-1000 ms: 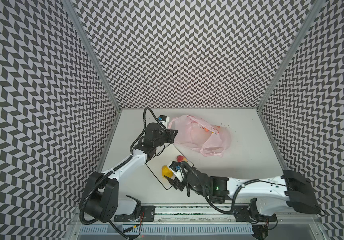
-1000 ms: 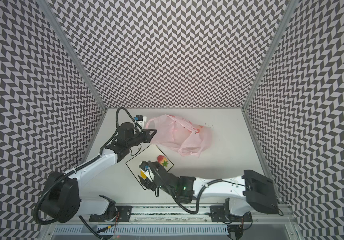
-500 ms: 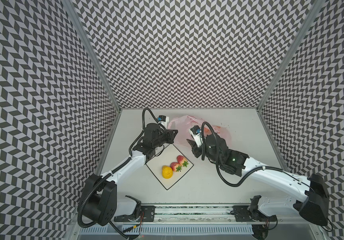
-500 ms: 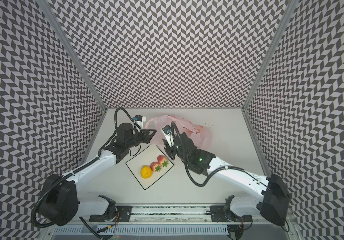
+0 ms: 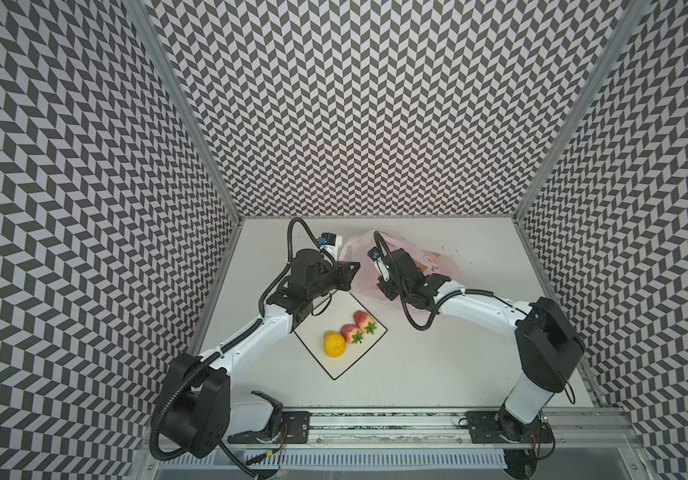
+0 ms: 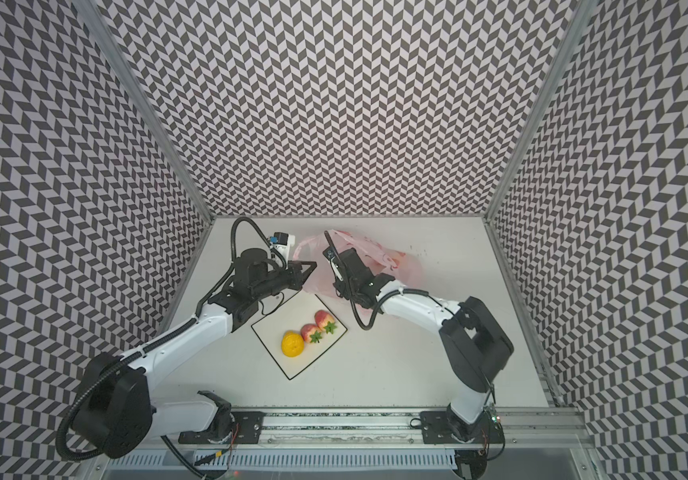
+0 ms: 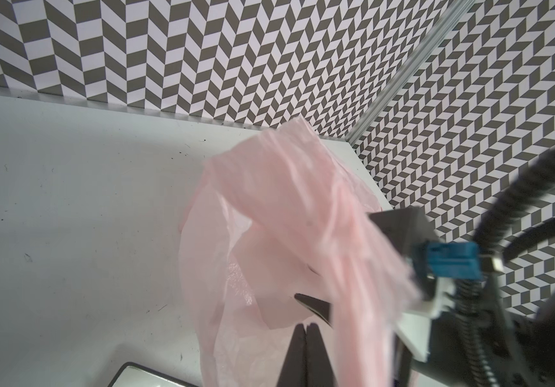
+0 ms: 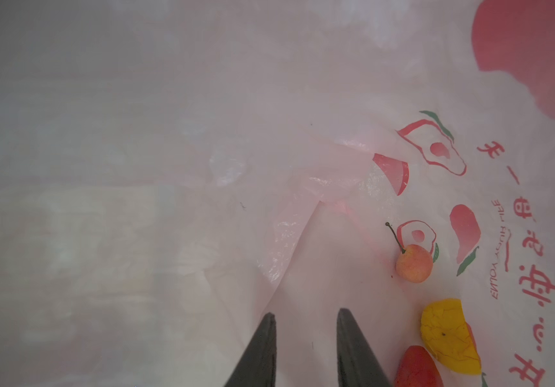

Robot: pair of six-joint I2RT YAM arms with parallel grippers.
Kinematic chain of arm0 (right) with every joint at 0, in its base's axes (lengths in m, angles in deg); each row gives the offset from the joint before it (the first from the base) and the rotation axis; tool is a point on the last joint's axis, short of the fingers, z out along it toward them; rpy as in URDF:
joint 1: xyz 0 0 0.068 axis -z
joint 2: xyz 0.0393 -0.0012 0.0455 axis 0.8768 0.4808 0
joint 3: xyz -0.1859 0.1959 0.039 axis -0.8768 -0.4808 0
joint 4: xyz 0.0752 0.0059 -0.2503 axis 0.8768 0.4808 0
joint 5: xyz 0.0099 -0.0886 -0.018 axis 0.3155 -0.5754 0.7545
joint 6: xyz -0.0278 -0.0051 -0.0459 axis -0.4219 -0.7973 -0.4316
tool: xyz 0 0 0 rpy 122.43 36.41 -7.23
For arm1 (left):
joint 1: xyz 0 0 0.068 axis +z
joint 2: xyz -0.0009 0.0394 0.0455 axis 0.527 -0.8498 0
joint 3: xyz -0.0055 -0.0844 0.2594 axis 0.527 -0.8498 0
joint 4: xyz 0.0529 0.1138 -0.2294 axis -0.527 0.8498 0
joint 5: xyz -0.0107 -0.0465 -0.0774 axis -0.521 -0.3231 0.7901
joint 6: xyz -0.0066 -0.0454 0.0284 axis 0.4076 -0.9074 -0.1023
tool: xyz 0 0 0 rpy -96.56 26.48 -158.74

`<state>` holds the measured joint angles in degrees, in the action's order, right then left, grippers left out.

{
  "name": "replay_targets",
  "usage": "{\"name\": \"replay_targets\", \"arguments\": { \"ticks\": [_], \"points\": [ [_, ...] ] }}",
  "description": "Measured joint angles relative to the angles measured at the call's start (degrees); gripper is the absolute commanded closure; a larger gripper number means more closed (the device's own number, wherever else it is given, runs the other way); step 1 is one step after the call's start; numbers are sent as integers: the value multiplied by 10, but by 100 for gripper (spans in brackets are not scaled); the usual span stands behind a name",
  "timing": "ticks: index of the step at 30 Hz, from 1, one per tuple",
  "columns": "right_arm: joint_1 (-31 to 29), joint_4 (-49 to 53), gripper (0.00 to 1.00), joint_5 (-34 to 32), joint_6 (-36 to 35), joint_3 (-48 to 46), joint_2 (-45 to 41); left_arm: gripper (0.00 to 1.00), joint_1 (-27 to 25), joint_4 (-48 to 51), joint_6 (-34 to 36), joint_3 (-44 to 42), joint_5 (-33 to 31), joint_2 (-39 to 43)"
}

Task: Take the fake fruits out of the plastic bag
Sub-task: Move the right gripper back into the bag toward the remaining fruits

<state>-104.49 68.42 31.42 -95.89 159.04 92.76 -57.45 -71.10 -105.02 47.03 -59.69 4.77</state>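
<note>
White table (image 5: 417, 353): left gripper (image 7: 305, 327) pinches the translucent pink plastic bag (image 7: 286, 207); inside, glossy toy fruits (image 8: 447, 335) lie just beside the spread, empty right gripper (image 8: 306, 320).

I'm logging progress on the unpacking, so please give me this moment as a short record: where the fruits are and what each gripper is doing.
on plate: two strawberries, yellow fruit
seen inside plastic bag: pink-red ball, second yellow fruit, red strawberry
left gripper: shut, apparently pinching the bag's edge
right gripper: inside the bag, open, nothing between its jaws
task status: unfinished, at least three fruits to remove
</note>
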Motion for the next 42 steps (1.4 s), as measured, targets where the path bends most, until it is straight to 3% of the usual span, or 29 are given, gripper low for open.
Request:
{"name": "replay_targets", "arguments": {
  "ticks": [9,17,31,42],
  "points": [
    [24,48,64,-30,19,32,77,100,-16,0,-9,-2,-8,15],
    [62,74,41,-44,99,23,79,100,-56,0,-11,-2,-33,44],
    [183,25,22,15,306,-120,-57,100,-193,-23,-13,-21,-94,52],
    [205,-64,24,67,499,-129,-59,100,-264,-31,-10,-43,-106,35]
  ]
}}
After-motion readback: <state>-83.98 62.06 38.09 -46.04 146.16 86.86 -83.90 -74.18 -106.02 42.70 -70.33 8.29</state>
